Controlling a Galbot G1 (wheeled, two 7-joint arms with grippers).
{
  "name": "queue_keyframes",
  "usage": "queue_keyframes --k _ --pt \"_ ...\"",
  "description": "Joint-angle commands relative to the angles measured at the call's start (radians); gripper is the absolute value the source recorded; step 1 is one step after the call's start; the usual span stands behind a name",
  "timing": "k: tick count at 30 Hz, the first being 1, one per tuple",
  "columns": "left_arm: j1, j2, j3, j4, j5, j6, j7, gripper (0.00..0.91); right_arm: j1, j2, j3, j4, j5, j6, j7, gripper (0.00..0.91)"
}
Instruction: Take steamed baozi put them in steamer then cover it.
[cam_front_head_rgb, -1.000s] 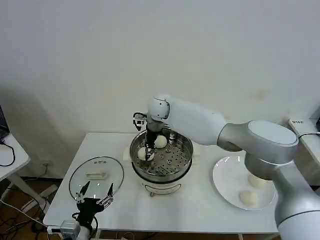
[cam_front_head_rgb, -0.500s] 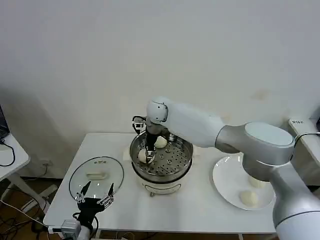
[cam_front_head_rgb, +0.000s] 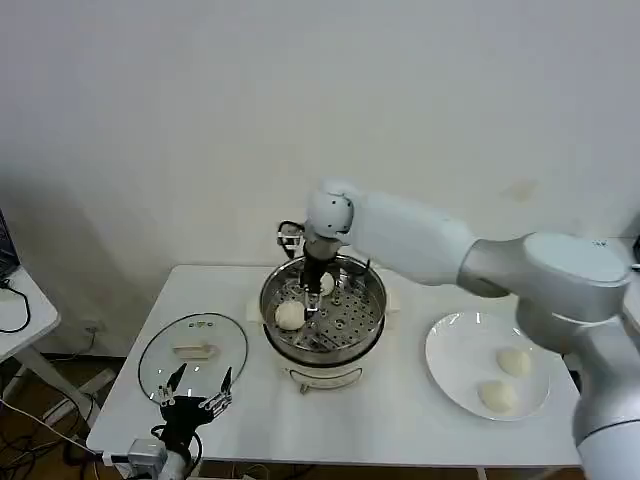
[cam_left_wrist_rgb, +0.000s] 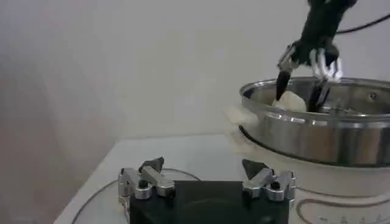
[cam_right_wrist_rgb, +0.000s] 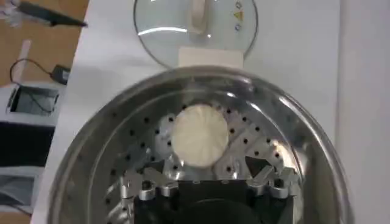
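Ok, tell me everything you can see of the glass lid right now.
The cover lies flat on the white table, beside the steamer on the robot's left, not on it. It is round clear glass with a metal rim and a whitish rectangular handle at its centre. The left gripper hovers open at its near edge; it is not touching the cover.

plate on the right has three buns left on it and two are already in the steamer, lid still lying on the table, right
Not quite: the plate holds two buns, not three, as the head view shows. The rest stands: two buns sit in the steamer, under the open right claw, and the lid lies on the table.
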Motion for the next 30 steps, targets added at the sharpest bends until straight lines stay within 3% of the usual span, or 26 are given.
queue_keyframes --k 1,8,15,19,25,30 --pt "0.005 0.011 -0.023 -0.015 -0.012 0.005 0.002 0.907 0.104 -0.276 0.007 0.187 0.017 0.023 -0.019 0.907" --pt "0.018 0.008 -0.031 -0.049 -0.013 0.009 0.009 0.907 0.136 -0.466 0.004 0.305 -0.074 0.088 -0.103 0.907" --pt "0.02 0.01 -0.028 -0.04 -0.014 0.009 0.006 0.907 0.098 -0.637 -0.005 0.399 -0.177 0.106 -0.128 0.907" --pt "0.027 0.008 -0.018 -0.043 -0.008 0.007 0.004 0.907 0.004 -0.747 0.008 0.468 -0.293 0.146 -0.138 0.907" --pt "0.04 0.0 -0.006 -0.035 0.001 0.007 0.002 0.907 -0.157 -0.815 0.118 0.478 -0.425 0.211 -0.147 0.907" --pt "0.054 -0.003 -0.007 -0.041 0.009 0.007 0.002 0.907 -0.403 -0.822 0.316 0.458 -0.481 0.228 -0.15 0.907"
